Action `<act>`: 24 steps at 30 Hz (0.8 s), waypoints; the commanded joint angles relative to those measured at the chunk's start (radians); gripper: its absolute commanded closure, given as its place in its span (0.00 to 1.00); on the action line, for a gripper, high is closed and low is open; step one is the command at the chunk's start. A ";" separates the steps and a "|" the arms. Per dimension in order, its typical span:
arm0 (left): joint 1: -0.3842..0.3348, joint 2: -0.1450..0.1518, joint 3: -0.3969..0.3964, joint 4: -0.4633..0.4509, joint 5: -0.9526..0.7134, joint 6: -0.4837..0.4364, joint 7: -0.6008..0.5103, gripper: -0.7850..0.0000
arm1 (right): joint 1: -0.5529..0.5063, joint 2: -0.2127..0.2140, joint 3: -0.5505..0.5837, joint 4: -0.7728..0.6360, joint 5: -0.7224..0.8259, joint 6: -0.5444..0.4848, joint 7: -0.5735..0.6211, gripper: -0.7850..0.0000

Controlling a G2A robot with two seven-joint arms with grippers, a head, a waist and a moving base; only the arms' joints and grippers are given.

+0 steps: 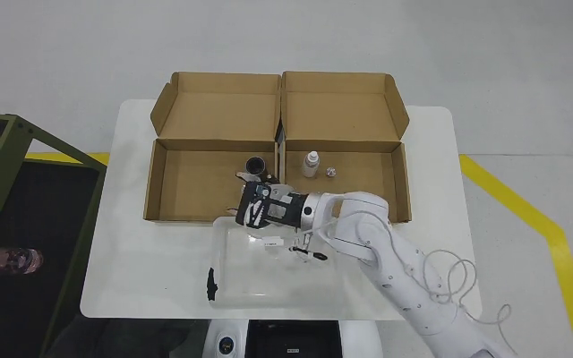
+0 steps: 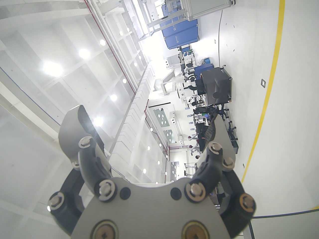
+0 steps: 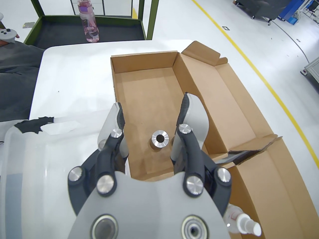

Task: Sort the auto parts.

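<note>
Right gripper (image 1: 249, 208) (image 3: 153, 105) is hanging over the left box's (image 1: 197, 183) (image 3: 144, 88) front right corner, jaws apart and holding nothing.
A metal sleeve (image 1: 256, 166) (image 3: 159, 139) is standing upright by that box's right wall. A bottle (image 1: 311, 163) (image 3: 239, 221) is sitting in the right box (image 1: 367, 183). Left gripper (image 2: 147, 115) is pointing at the ceiling, jaws apart.

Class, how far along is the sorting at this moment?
Done: a metal sleeve stands in one box, a white bottle in the second box. In hand: nothing; the right gripper is open near the sleeve. Left: a small dark part in the clear tray.
</note>
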 commanded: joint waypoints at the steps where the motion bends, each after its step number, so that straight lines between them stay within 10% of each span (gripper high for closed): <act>1: 0.000 0.000 0.000 0.000 0.000 0.000 0.000 0.00 | -0.053 0.013 0.039 -0.043 -0.005 -0.025 -0.020 0.38; 24: 0.000 0.000 0.000 0.000 0.000 0.000 0.000 0.00 | -0.489 0.119 0.587 -0.131 -0.033 -0.150 -0.457 0.08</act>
